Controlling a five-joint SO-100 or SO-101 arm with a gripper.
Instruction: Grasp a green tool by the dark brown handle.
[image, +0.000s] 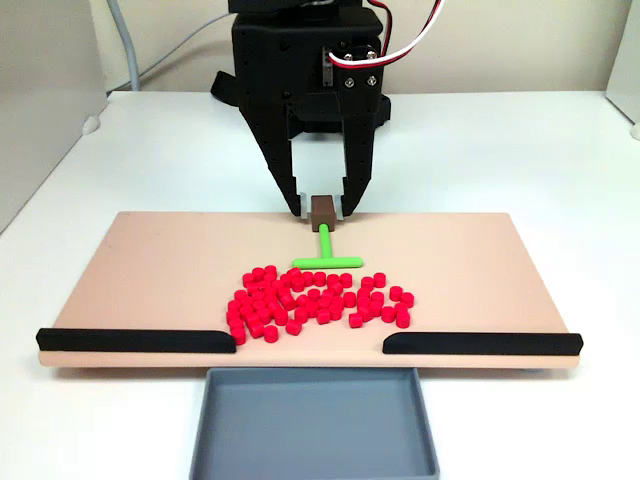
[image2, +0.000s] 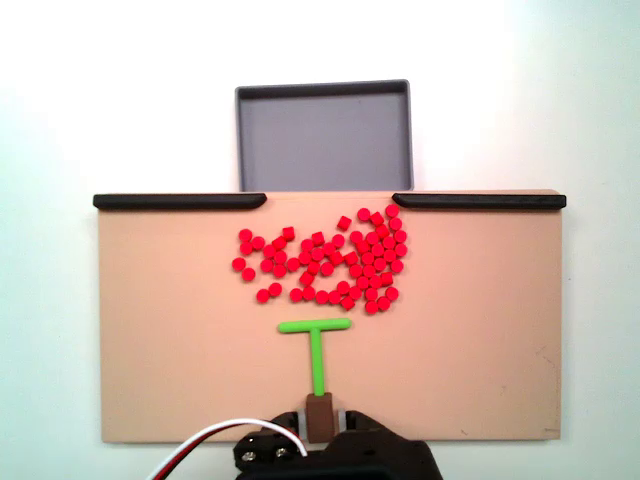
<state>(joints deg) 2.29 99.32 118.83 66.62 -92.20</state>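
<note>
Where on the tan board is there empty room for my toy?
The board is bare left and right of the green tool, out to its side edges. The grey tray looks empty too. The red cylinders crowd the middle, between the green crossbar and the black strips.

black hand (image: 323, 210) straddling dark brown handle (image: 323, 209), green tool (image: 327, 251) (T-shaped) on tan board (image: 480, 260)

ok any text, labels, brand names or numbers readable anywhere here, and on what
None: no text, label, brand or number can be read in either fixed view.
The gripper, brown handle, green tool, red cylinders, board, black strips and grey tray all look plain and unmarked.
</note>
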